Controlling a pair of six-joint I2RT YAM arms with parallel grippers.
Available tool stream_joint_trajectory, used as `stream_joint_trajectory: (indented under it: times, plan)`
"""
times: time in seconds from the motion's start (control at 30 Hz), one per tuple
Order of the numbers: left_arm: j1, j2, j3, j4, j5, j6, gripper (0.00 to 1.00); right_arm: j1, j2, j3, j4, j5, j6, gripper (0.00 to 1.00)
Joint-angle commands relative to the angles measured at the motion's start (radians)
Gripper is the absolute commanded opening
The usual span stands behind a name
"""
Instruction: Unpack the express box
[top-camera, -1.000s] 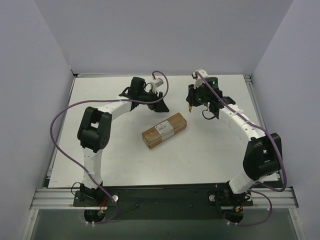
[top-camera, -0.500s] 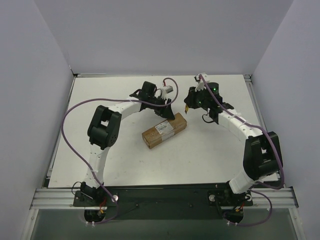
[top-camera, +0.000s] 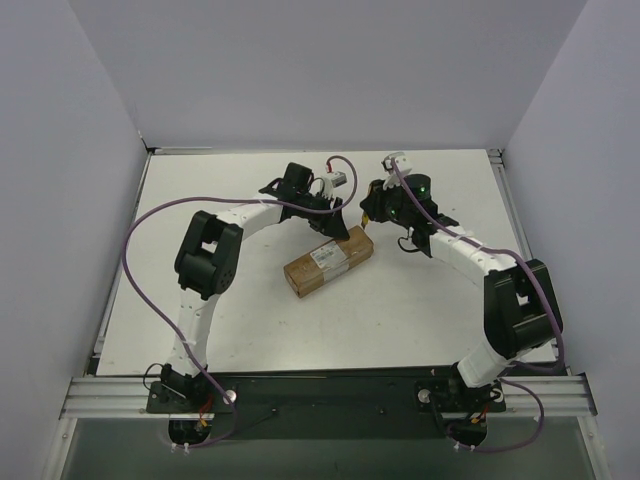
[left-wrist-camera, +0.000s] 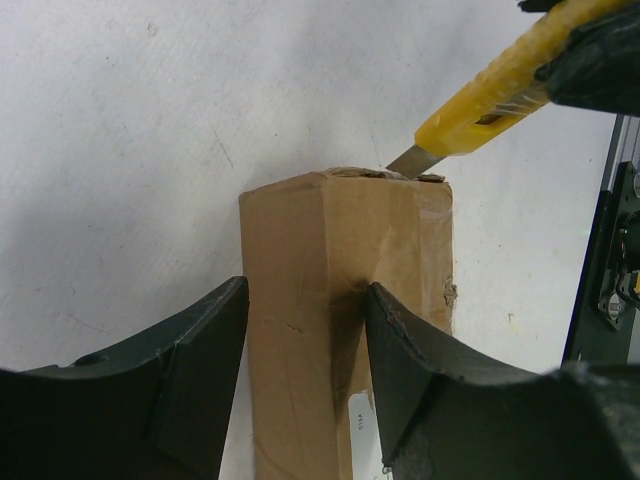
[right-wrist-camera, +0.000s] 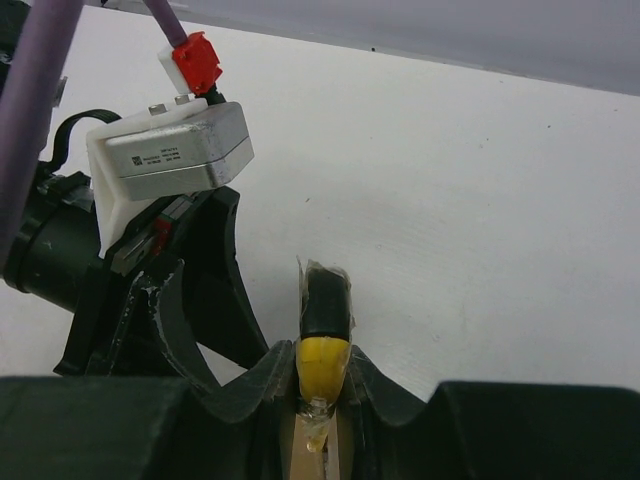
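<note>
The express box, a brown carton with a white label, lies slanted mid-table. My left gripper sits at its far right end. In the left wrist view its fingers close in on the box, one at the left side and one pressing a crease into the top. My right gripper is shut on a yellow-black utility knife. The knife has its blade tip touching the box's far end edge. A strip of box shows between the right fingers.
The white table is walled by grey panels left, right and behind. An aluminium rail runs along the near edge. Purple cables loop from both arms. The left wrist's camera block is close beside the knife.
The left gripper came down onto the box's far end. The right gripper carried the knife left and down until the blade met that end.
</note>
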Motion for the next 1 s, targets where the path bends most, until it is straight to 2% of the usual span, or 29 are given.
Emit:
stream_joint_trajectory:
  times: [0.0, 0.97]
  plan:
    - [-0.014, 0.003, -0.028, -0.077, -0.041, 0.043, 0.58, 0.01, 0.0, -0.008, 0.11, -0.022, -0.008, 0.0]
    - [-0.014, 0.014, -0.034, -0.078, -0.04, 0.039, 0.56, 0.011, 0.022, -0.04, 0.186, -0.037, -0.076, 0.0]
